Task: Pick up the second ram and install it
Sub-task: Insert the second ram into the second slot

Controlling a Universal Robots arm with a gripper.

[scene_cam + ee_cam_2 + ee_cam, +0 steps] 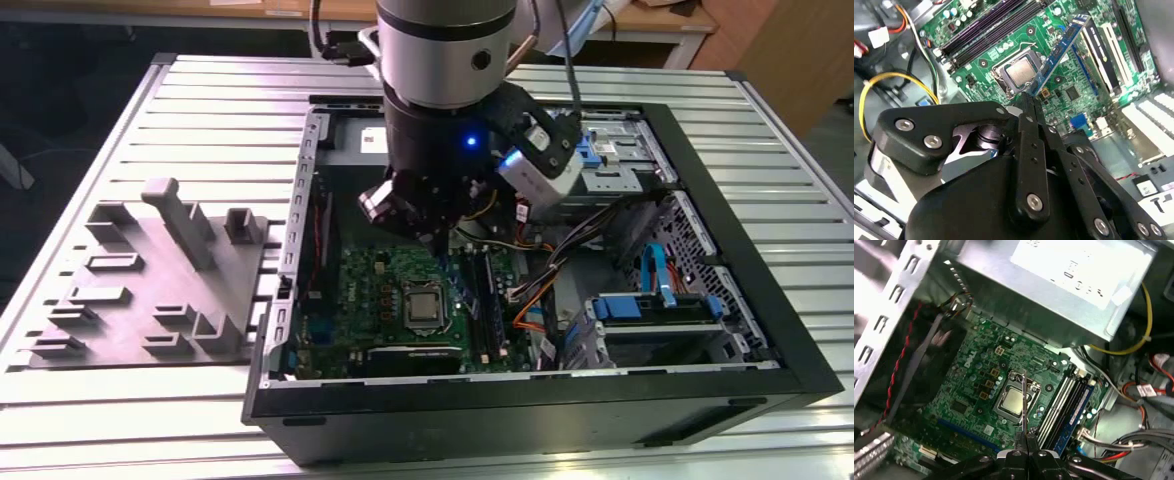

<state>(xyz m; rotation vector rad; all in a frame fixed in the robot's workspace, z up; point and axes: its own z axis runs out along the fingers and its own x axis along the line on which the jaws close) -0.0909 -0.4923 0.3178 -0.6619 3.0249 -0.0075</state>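
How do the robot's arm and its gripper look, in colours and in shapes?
The arm is a thick silver cylinder with a black band. Its dark wrist section carries a small blue light. The gripper is matte black, built of flat linkage bars joined by round silver screws.

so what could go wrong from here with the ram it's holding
1. The end effector pinches the second ram by one end, so the stick may pivot or slip.
2. The stick seems to hang over the processor, not the memory slots; if dropped here, it could strike the board.
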